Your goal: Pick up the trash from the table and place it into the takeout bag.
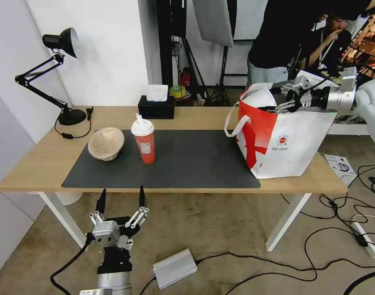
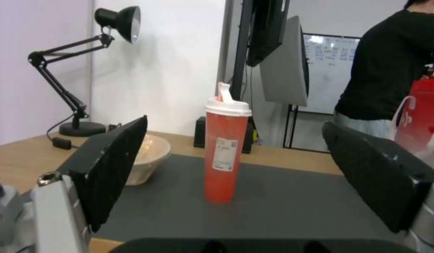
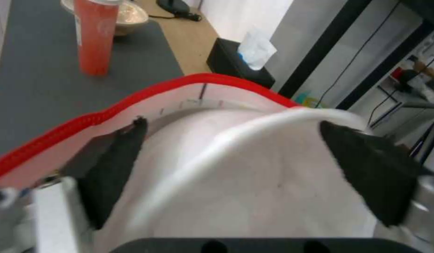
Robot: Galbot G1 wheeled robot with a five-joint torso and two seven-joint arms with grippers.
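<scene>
On the table [image 1: 195, 119], the tan domed paper bowl [image 1: 106, 143] and the tall red cup [image 1: 144, 141] stand on the left half of the dark mat [image 1: 187, 159]. The takeout bag [image 1: 285, 143] stands at the right end. My right gripper [image 1: 279, 98] hovers open at the bag's mouth, and the white plastic bowl [image 1: 262, 98] sits tilted in the opening just ahead of its fingers. In the right wrist view that bowl [image 3: 254, 175] lies between the spread fingers, inside the bag's red rim [image 3: 109, 109]. My left gripper [image 1: 122, 189] stands open in front of the table's front edge, facing the cup [image 2: 225, 154].
A black desk lamp [image 1: 64, 41] stands at the back left and a black tissue box [image 1: 156, 107] at the back middle. A person stands right behind the bag. Cables, a power strip [image 1: 365, 241] and a silver box [image 1: 175, 268] lie on the floor.
</scene>
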